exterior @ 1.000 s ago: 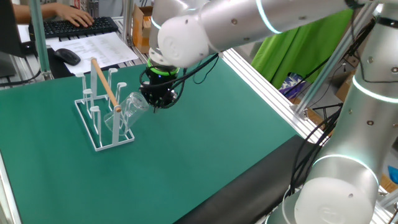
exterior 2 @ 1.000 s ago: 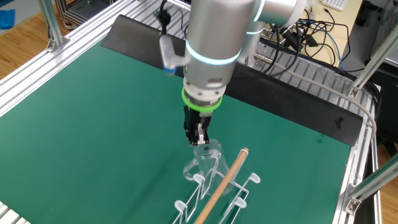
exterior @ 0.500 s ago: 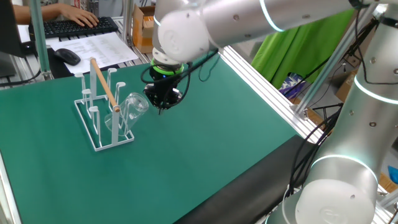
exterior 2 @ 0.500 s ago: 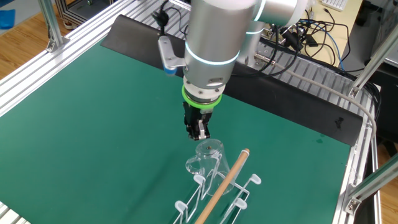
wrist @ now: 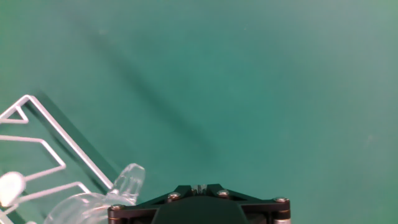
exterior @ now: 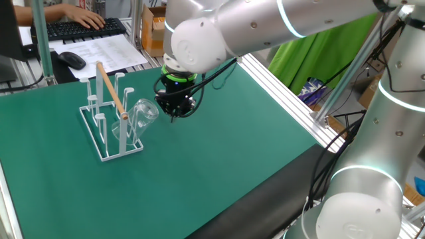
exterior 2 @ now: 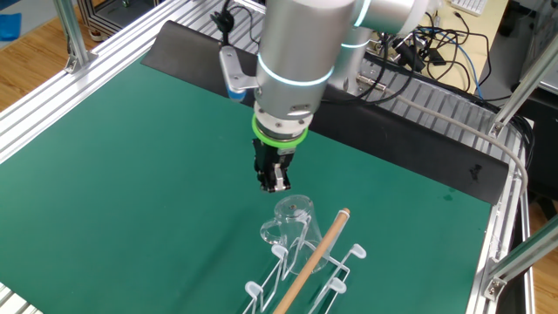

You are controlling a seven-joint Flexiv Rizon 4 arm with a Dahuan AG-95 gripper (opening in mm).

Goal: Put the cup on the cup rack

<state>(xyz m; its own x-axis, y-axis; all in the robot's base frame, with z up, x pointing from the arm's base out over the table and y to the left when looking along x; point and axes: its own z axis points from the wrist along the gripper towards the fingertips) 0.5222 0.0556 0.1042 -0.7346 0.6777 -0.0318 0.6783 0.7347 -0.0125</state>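
The cup hangs tilted on an end peg of the cup rack on the green counter. The pincer, closed and empty, hovers just beside it.

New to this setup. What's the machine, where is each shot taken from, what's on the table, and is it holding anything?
It is one silver robot arm whose hand has two fingers and points straight down at a green table.

Two shots come from fixed cameras on different sides of the table. The third comes from a camera on the hand itself, looking down past it, so you see mostly green mat.

On the table stands a white wire cup rack with upright pegs and a wooden rod along the top. A clear glass cup hangs tilted on one of its end pegs, on the side nearest the arm.

The hand is shut and holds nothing; it sits just beside the cup, not touching it. A person at a keyboard is visible in the background.
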